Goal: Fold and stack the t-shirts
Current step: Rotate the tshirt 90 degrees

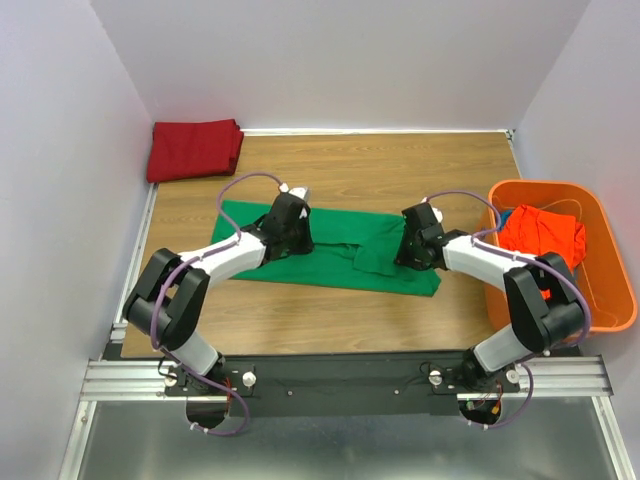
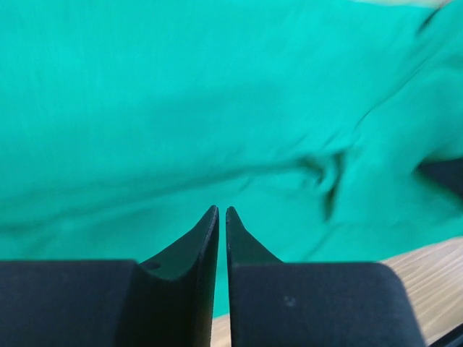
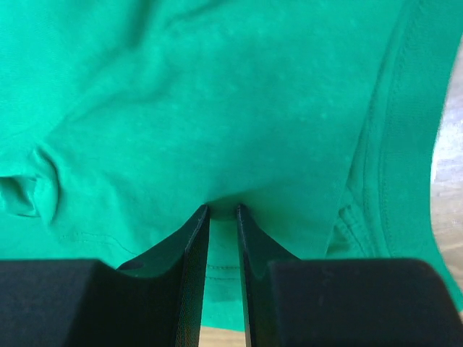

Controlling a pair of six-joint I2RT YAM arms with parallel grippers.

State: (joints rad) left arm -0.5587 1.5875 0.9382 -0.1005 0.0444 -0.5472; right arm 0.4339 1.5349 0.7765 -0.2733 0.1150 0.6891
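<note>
Green t-shirt lies spread across the middle of the wooden table, seen from above.
At the left wrist we see the left gripper nearly together over green cloth, and cannot tell if it grips; at the right wrist, the right gripper is slightly open over nearly smooth cloth.

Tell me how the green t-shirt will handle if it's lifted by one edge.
Likely floppy: the green t-shirt lies flat with soft wrinkles, so it should drape and sag. Probably light, being thin cloth. It puckers in places, so it should bunch rather than slide when pushed.
</note>
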